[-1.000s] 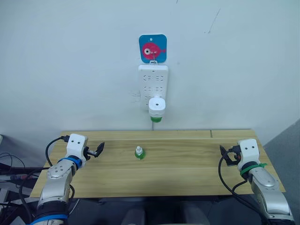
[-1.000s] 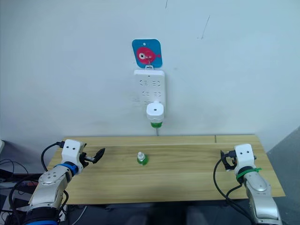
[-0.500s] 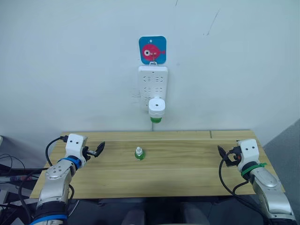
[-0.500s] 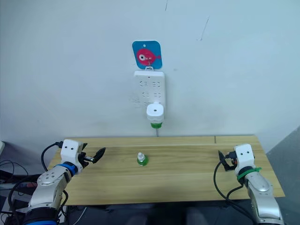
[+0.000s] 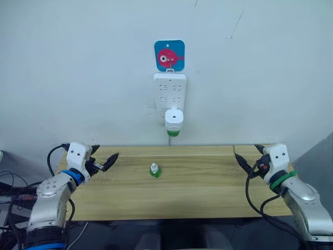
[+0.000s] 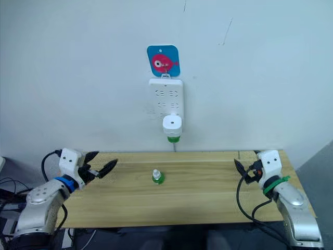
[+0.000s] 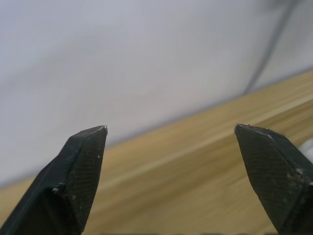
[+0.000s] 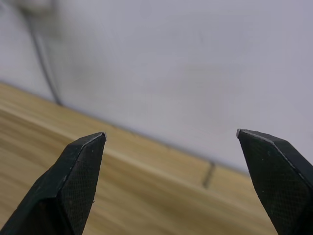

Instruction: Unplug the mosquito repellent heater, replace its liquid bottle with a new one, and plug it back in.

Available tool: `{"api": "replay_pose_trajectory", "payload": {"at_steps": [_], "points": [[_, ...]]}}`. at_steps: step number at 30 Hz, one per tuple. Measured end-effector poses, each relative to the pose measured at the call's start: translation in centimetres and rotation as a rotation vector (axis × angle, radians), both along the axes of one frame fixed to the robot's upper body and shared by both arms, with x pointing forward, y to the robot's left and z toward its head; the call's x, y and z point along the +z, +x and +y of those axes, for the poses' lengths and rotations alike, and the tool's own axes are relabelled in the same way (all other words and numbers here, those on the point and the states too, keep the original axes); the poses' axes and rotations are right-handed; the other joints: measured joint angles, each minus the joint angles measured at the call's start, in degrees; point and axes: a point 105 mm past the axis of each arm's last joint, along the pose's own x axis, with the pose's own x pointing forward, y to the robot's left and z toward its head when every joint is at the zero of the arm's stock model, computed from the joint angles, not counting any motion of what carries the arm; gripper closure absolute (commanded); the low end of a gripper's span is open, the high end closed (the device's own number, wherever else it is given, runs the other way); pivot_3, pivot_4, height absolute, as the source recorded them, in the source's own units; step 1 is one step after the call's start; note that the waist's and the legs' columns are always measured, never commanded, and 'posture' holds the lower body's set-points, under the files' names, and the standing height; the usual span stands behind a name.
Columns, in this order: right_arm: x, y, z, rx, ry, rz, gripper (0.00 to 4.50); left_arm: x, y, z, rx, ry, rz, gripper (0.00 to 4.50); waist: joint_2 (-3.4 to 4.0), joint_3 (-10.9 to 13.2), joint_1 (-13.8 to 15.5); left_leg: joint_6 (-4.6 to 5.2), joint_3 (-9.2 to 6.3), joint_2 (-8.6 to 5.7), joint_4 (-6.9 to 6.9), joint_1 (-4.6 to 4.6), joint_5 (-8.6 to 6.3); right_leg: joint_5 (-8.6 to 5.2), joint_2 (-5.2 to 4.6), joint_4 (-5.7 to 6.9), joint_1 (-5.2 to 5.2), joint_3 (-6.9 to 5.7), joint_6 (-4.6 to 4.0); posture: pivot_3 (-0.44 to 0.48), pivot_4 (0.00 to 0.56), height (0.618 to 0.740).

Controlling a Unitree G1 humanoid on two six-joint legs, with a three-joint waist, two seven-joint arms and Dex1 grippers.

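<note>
Left eye view, heater (image 5: 174, 120) plugged into wall strip (image 5: 169, 94), capped bottle (image 5: 154, 170) mid-table, left hand (image 5: 104, 159) and right hand (image 5: 247, 160) spread wide, empty.

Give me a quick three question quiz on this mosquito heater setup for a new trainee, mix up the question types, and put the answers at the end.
1. True or false: the mosquito repellent heater is plugged into the power strip on the wall.
2. Multiple choice: where is the white-capped green bottle? A) in the left gripper B) standing on the wooden table C) screwed into the heater
3. Fill in: both the left gripper and the right gripper are ____ and hold nothing.

Key: 1 true; 2 B; 3 open.
</note>
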Motion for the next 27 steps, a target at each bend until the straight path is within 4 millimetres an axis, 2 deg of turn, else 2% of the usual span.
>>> {"api": "replay_pose_trajectory", "payload": {"at_steps": [5, 9, 11, 18, 21, 27], "points": [[3.3, -0.2, 2.7, 0.141, 0.067, -0.036, 0.0, 2.5, 1.0, -2.4, -0.12, -0.012, -0.016, 1.14, -0.01, 0.01, 0.03, 0.01, -0.03, -0.02, 0.0, 0.0, 0.0, 0.0, 0.04, -0.02, 0.04, 0.0, 0.0, 0.079, 0.115, 0.74], [6.3, -0.8, 5.8, 0.306, 0.111, -0.074, 0.0, 4.8, 3.0, -5.3, -0.223, -0.017, -0.072, 1.14, -0.02, 0.05, 0.04, 0.01, -0.08, -0.03, 0.01, -0.02, 0.01, 0.0, 0.07, -0.02, 0.03, -0.01, 0.0, 0.073, 0.121, 0.74], [7.1, -1.2, 6.9, 0.367, 0.113, -0.077, 0.0, 5.6, 3.8, -6.2, -0.256, -0.018, -0.091, 1.14, -0.02, 0.05, -0.01, 0.02, -0.1, -0.04, 0.01, -0.01, 0.0, 0.0, 0.08, -0.02, 0.03, -0.02, 0.0, 0.07, 0.125, 0.74], [6.9, -1.5, 8.4, 0.441, 0.091, -0.038, 0.0, 6.1, 7.3, -8.9, -0.324, -0.028, -0.104, 1.14, -0.21, 0.2, -0.06, 0.03, -0.16, -0.1, 0.01, -0.09, 0.01, 0.0, 0.08, -0.03, 0.01, -0.03, 0.0, 0.05, 0.14, 0.74], [6.8, -1.5, 8.4, 0.437, 0.09, -0.036, 0.0, 6.5, 8.1, -9.1, -0.328, -0.025, -0.121, 1.14, -0.26, 0.53, -0.29, 0.03, -0.16, -0.1, 0.01, -0.09, 0.01, 0.0, 0.08, -0.03, -0.01, -0.01, 0.0, 0.035, 0.163, 0.74], [6.6, -1.4, 8.2, 0.408, 0.095, -0.029, 0.0, 6.6, 9.1, -11.1, -0.408, -0.047, -0.114, 1.14, -0.37, 2.25, -0.95, 0.1, -0.33, -0.12, 0.11, -0.28, 0.06, 0.0, 0.08, -0.03, -0.06, -0.07, 0.0, 0.024, 0.212, 0.74]]}}
